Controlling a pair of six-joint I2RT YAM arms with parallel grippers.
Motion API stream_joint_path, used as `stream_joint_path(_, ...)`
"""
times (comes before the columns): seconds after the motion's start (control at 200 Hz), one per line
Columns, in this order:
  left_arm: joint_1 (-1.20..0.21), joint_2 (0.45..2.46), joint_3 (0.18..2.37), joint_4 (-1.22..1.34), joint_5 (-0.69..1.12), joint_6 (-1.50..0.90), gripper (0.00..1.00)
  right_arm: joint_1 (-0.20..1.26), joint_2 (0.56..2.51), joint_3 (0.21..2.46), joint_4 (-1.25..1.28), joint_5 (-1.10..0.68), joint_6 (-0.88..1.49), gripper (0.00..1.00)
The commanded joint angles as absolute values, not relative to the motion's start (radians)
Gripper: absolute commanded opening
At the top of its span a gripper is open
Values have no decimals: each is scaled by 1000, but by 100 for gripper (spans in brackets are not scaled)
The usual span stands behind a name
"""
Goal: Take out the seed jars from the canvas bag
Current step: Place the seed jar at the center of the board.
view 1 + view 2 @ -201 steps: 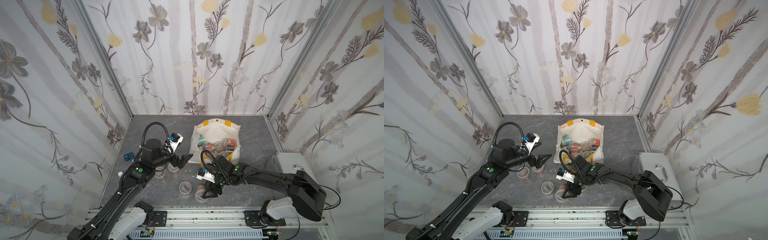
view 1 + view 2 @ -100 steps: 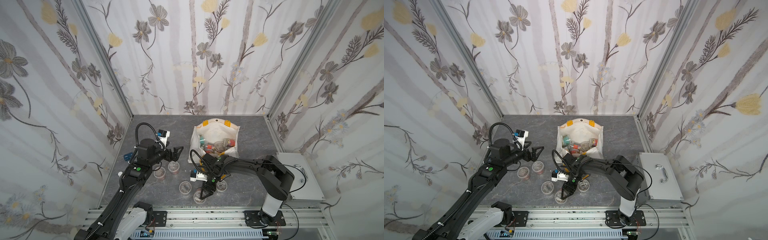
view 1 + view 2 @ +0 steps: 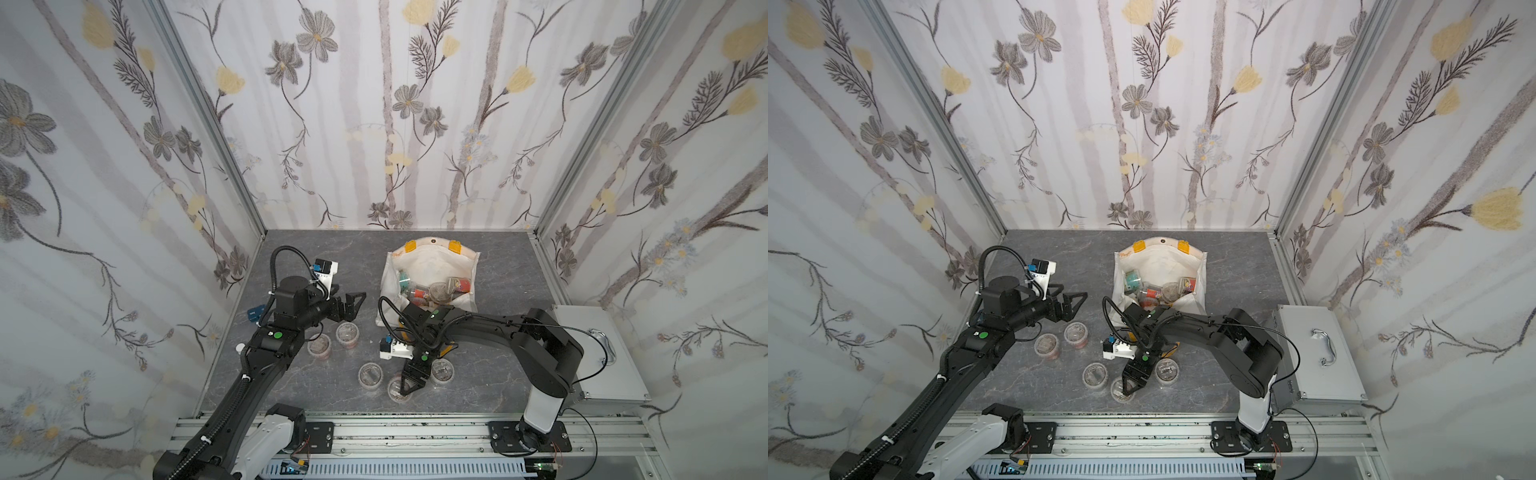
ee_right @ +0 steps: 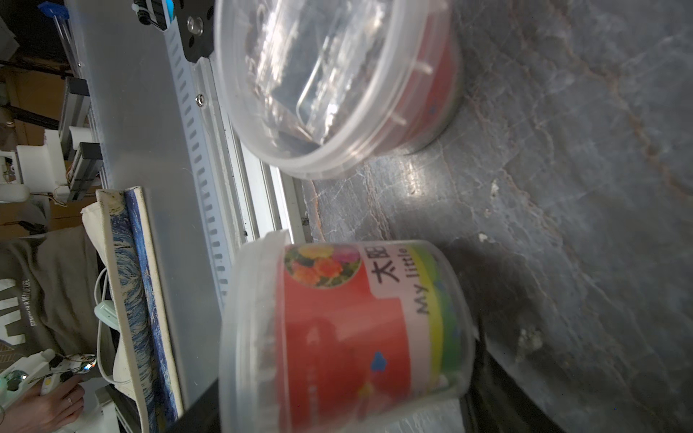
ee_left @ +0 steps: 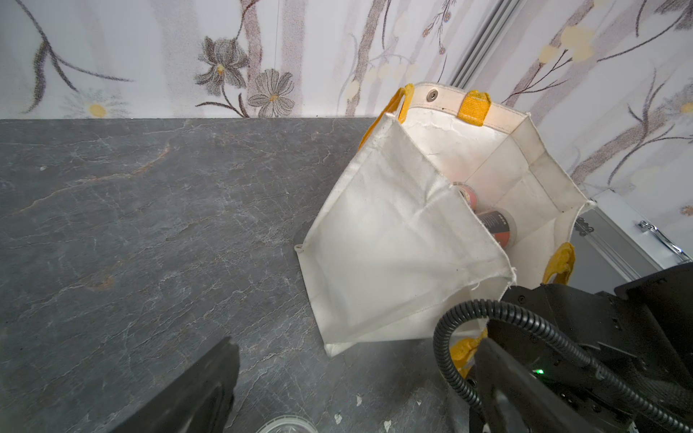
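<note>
The cream canvas bag [image 3: 432, 259] [image 3: 1160, 257] [image 5: 393, 243] stands open at the back with several seed jars [image 3: 436, 291] [image 3: 1158, 291] [image 5: 497, 228] inside. Several more jars stand on the table in both top views, two of them [image 3: 347, 332] [image 3: 1047, 345] under my left arm. My left gripper [image 3: 353, 303] [image 3: 1074, 302] [image 5: 352, 390] hangs open and empty left of the bag. Near the front edge my right gripper [image 3: 409, 384] [image 3: 1131, 384] [image 4: 347, 403] points down. A red-label jar [image 3: 397, 390] [image 3: 1121, 390] [image 4: 356, 330] lies between its jaws, which stand a little wider than the jar.
A silver metal case [image 3: 598, 357] [image 3: 1316, 357] lies at the right edge. A small blue object [image 3: 255, 311] and a white cap [image 3: 239, 347] sit by the left wall. Two more jars [image 3: 370, 374] [image 3: 442, 370] flank the right gripper, one also in its wrist view [image 4: 337, 82].
My right arm lowered its gripper, and its jaws have widened around the red-label jar. My left gripper drew back to the left, away from the bag.
</note>
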State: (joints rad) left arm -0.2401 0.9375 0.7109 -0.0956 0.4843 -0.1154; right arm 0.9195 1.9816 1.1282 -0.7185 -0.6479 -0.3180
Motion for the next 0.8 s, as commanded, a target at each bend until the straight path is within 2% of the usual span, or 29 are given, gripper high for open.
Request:
stream_joint_path(0.0,-239,934,703,-51,510,-126,100,916,1968,1143,-707,-635,-313,81)
stream_joint_path(0.24,-238,942,696,-37,522,-126,100,914,1910,1170,-685,-604,-281,80)
stream_joint_path(0.47,-238,951,691,-34,536,-120,100,910,1920,1169,-657,-606,-275,63)
stream_joint_path(0.794,-238,936,680,-38,535,-115,100,922,1883,1177,-606,-600,-232,68)
